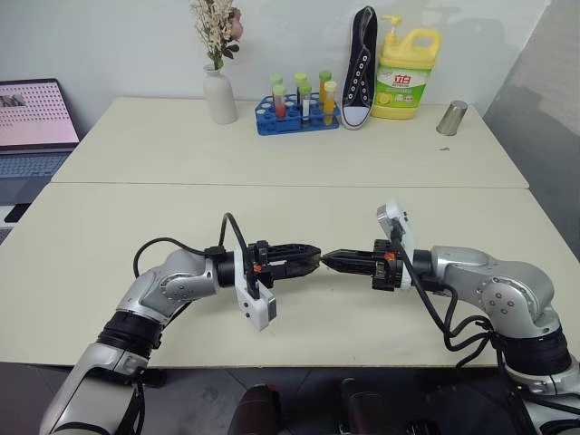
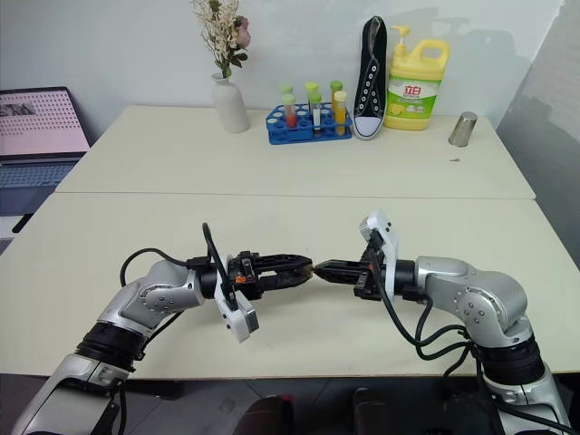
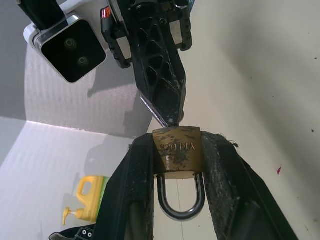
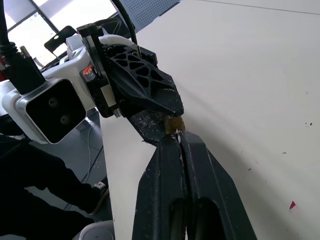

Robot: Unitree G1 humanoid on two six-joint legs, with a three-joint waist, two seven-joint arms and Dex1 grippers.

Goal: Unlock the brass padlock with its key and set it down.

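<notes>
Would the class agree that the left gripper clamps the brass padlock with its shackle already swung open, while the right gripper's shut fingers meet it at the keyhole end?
Not quite: the shackle is still closed, both legs seated in the brass padlock, as the left wrist view shows. The rest stands: the left gripper clamps the body, and the right gripper, fingers shut, meets its keyhole end.

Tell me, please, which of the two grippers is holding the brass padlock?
The left gripper: its jaws clamp the brass padlock by its body, shackle closed. The right gripper is shut, its tip meeting the padlock's bottom.
</notes>
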